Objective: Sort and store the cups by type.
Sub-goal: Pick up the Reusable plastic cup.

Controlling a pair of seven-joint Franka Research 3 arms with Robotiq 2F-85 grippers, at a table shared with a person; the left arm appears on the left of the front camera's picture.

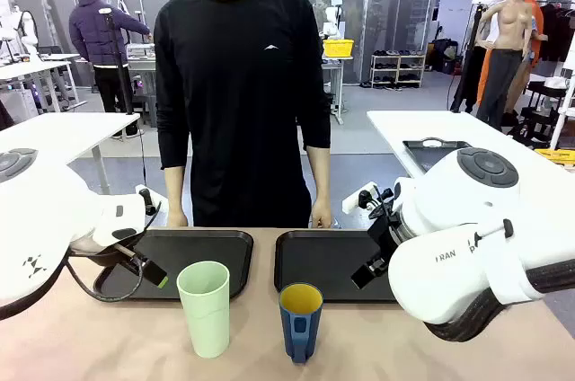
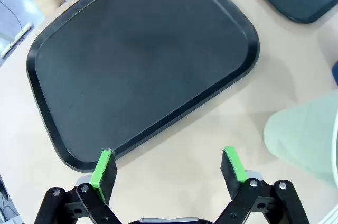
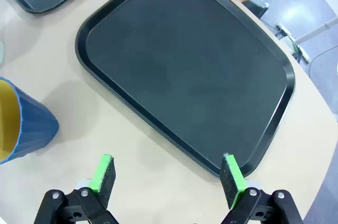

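Front view: near the bench's (image 1: 99,341) near edge stand the tall, handleless mint-green tumbler (image 1: 204,307) and the shorter dark-blue mug (image 1: 300,320), yellow inside, upright and apart, likely staged for pickup. The left end effector (image 2: 168,155) and right end effector (image 3: 168,160) hover spread, empty. Beyond lie the left tray (image 1: 211,246) and right tray (image 1: 323,260), probably one per type.

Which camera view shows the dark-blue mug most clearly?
The front view: the dark-blue mug stands whole on the table, yellow inside and handle visible. The right wrist view cuts it off at the left edge; the left wrist view gives at most a blue sliver.
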